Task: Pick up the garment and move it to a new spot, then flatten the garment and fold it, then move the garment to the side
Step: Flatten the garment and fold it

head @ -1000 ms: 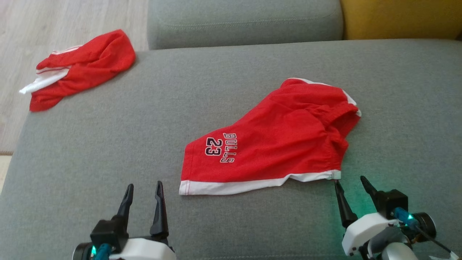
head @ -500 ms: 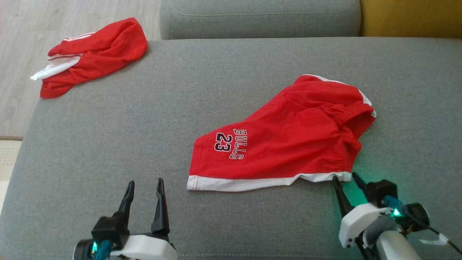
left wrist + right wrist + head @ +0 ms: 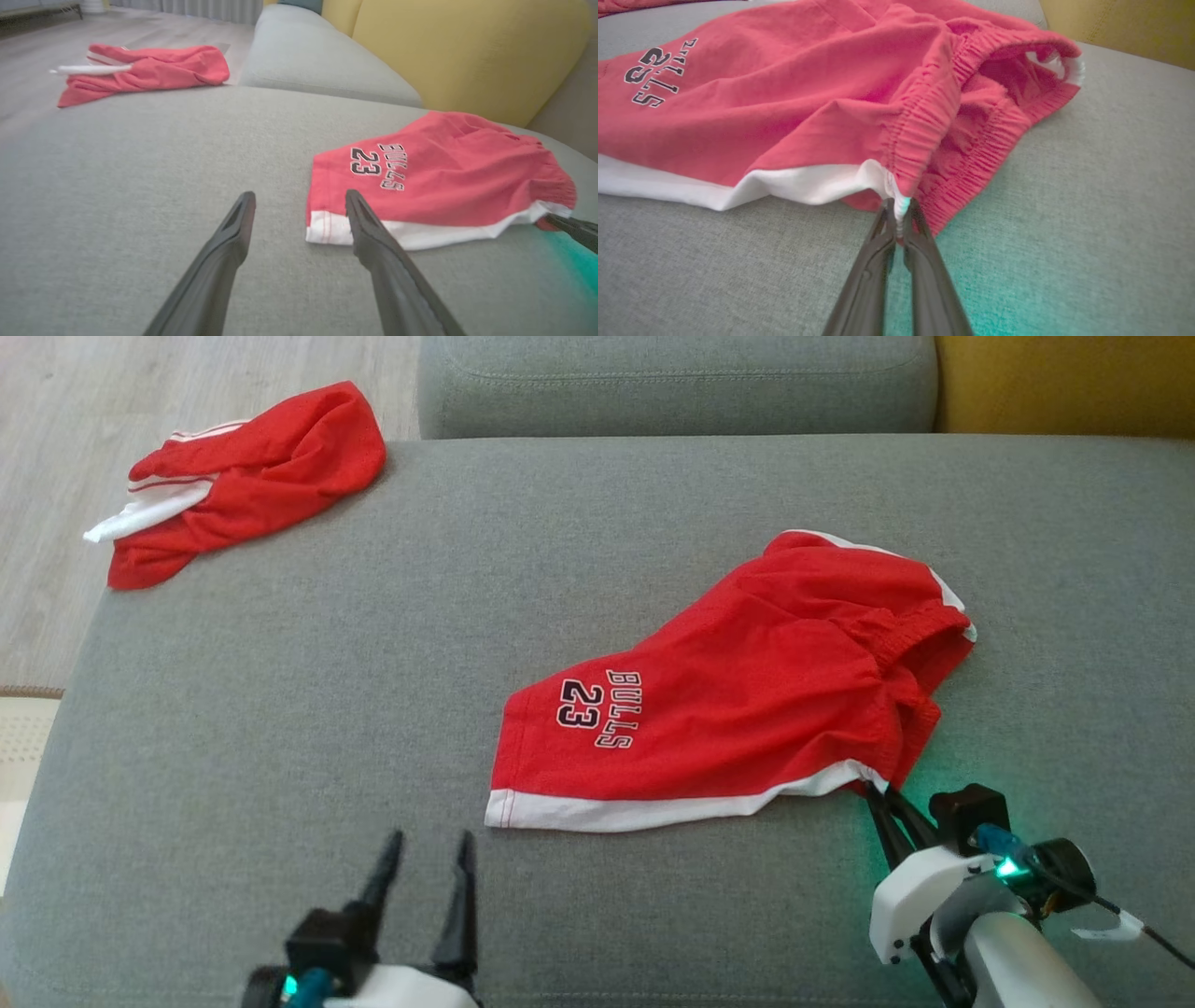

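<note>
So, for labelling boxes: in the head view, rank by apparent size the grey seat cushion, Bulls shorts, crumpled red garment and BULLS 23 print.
Grey seat cushion
Bulls shorts
crumpled red garment (farther off, so real size unsure)
BULLS 23 print

The shorts (image 3: 747,709) lie on the seat (image 3: 373,663), right of its middle, with the waistband toward the far right. A second garment (image 3: 252,476) lies on the seat's far left corner, well apart from the shorts, with the floor (image 3: 56,411) to its left and a back cushion (image 3: 672,383) behind the seat. The left gripper (image 3: 429,840) stands over the near seat, just left of the shorts and apart from them; the right gripper (image 3: 882,791) is at their near right corner, fingers pinched on it.
</note>
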Controlling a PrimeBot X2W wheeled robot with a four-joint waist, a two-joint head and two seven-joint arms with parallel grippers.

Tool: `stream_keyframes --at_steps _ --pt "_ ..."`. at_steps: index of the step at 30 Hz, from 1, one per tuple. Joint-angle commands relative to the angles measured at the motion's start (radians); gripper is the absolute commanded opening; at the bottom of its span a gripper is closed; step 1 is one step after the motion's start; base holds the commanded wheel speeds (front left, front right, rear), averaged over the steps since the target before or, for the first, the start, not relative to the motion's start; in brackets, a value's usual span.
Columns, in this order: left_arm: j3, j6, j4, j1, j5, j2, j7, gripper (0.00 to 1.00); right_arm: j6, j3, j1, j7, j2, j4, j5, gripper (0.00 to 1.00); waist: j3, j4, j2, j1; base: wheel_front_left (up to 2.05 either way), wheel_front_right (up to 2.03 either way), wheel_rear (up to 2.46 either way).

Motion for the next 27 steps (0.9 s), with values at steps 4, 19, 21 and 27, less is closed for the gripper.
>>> stream_keyframes --at_steps 4,19,21,27 --pt "-0.014 -0.040 0.035 -0.061 -0.042 -0.007 -0.012 1.00 0.007 0.042 -0.048 -0.026 -0.018 -0.007 0.019 0.00 -0.002 -0.008 0.0000 0.0000 0.00 0.00 0.00" --pt "-0.071 -0.067 0.332 -0.247 -0.183 -0.007 0.023 1.00 0.007 0.073 -0.079 -0.042 -0.036 -0.004 0.048 0.00 0.042 -0.073 0.0000 0.0000 0.00 0.00 0.00" --pt "-0.083 -0.065 0.359 -0.266 -0.196 -0.007 0.021 1.00 0.007 0.075 -0.084 -0.044 -0.037 -0.003 0.050 0.00 0.046 -0.077 0.0000 0.0000 0.00 0.00 0.00" --pt "-0.113 -0.054 0.427 -0.309 -0.229 -0.007 0.015 1.00 0.007 0.082 -0.095 -0.049 -0.034 0.001 0.054 0.00 0.056 -0.083 0.0000 0.0000 0.00 0.00 0.00"
